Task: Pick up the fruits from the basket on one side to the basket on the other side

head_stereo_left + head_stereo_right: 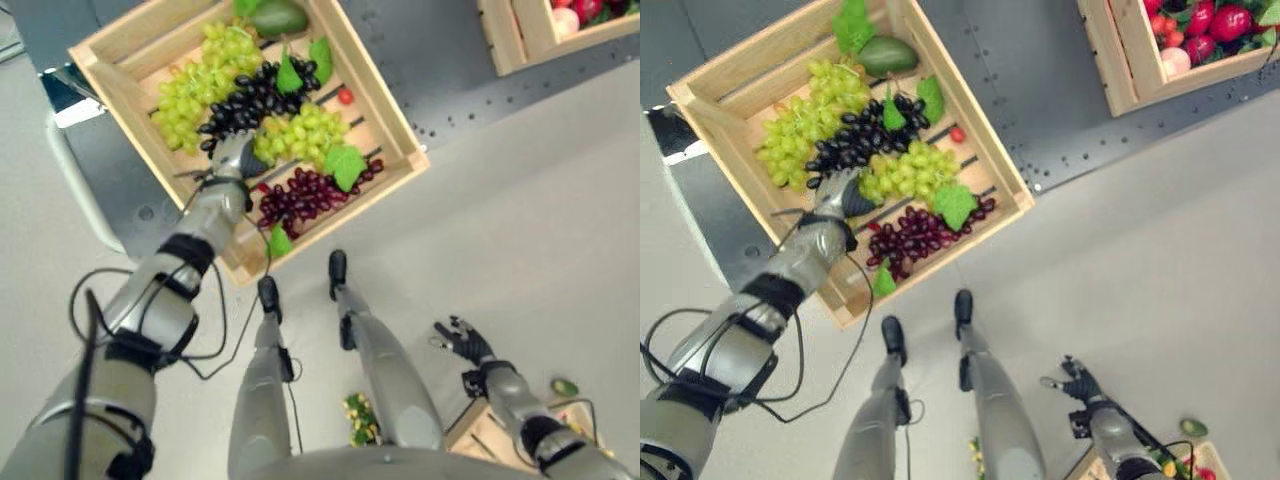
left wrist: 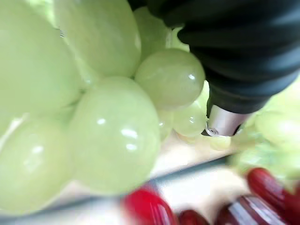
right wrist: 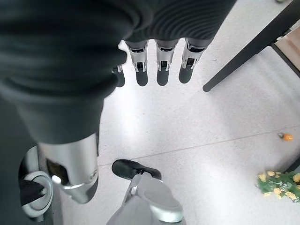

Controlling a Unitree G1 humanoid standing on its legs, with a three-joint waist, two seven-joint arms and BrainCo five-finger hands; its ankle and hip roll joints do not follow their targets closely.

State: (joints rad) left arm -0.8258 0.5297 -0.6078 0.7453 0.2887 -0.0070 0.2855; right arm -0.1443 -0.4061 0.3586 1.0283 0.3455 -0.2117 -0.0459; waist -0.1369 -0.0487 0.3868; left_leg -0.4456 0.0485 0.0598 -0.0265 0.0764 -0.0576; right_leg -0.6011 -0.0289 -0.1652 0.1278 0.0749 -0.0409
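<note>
Grapes: your left hand [image 1: 232, 158] sits in the green grapes [image 1: 300, 135], upper left, inside the wooden crate [image 1: 100, 55].
Left wrist: grapes [image 2: 112, 136] look round, smooth, slippery; you cannot tell the finger grip. Hold the stem.
Right wrist: right hand [image 3: 159, 61] hangs loose, fingers straight, empty.

No text, label or number seems legible on anything here.
</note>
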